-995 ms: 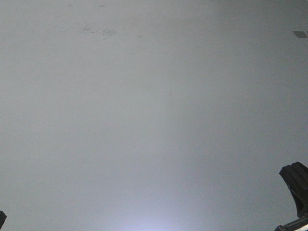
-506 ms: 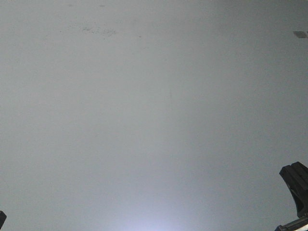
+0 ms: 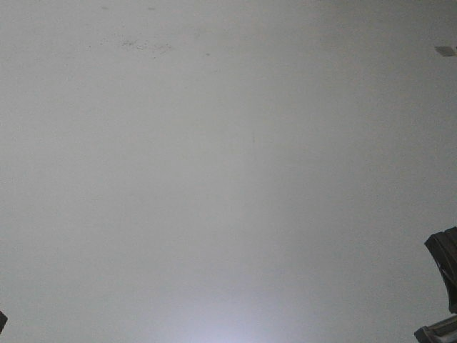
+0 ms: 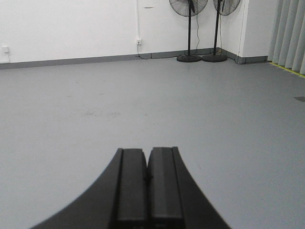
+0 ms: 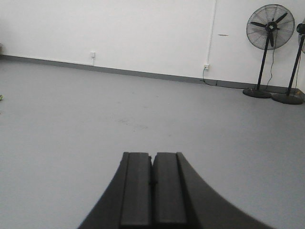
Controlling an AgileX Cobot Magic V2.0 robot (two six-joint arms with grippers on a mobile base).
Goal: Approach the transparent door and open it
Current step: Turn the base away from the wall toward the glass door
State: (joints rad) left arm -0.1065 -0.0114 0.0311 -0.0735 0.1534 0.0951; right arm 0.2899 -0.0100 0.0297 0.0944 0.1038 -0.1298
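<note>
Left gripper: fingers pressed together, nothing between them, pointing out over the grey floor. Right gripper: fingers likewise pressed together, empty. Pedestal fans stand by the white wall, well apart from both grippers. Front view: floor only. Transparent door: not in any view.

A grey floor is shown, marked by faint scuff marks near its middle. At the far right, a pedestal fan and a second fan are stood on it side by side. A small dark patch is seen at the right edge.
</note>
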